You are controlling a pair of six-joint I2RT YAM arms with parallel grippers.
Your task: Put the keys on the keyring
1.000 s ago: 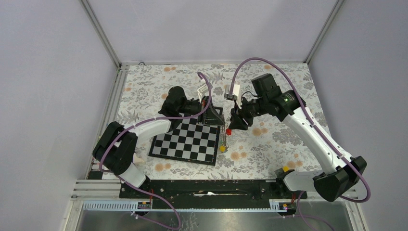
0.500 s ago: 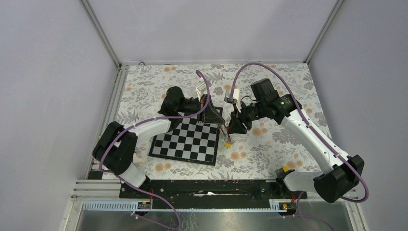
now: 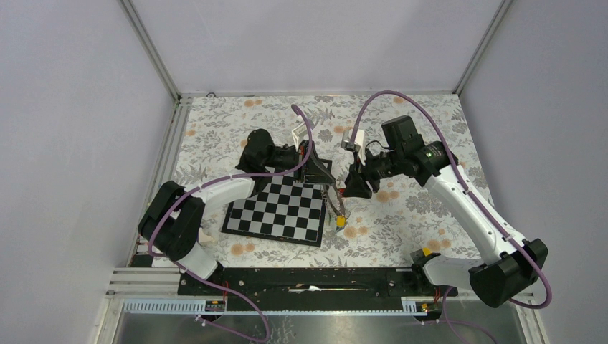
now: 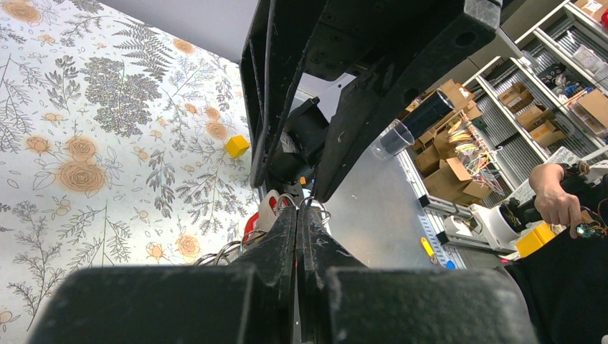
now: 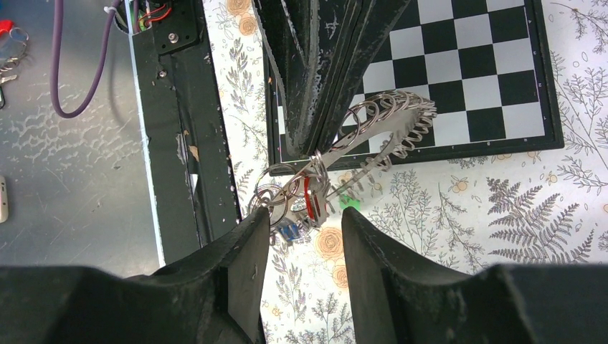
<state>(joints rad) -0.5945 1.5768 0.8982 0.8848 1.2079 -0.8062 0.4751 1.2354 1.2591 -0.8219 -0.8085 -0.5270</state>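
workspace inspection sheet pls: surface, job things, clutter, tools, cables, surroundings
surface: floral cloth with a chessboard lying on it
job's things: keyring held off the table by the left tool; keys bunched at one end of it, with red, blue and green tags showing
clutter: small yellow block on the cloth
tools: left tool shut on the keyring; right tool open at the key bunch, nothing seen gripped
cables: purple cable looped along each arm, neither seen snagged
surroundings: grey enclosure walls; shelves with cardboard boxes and a person's hand beyond the table
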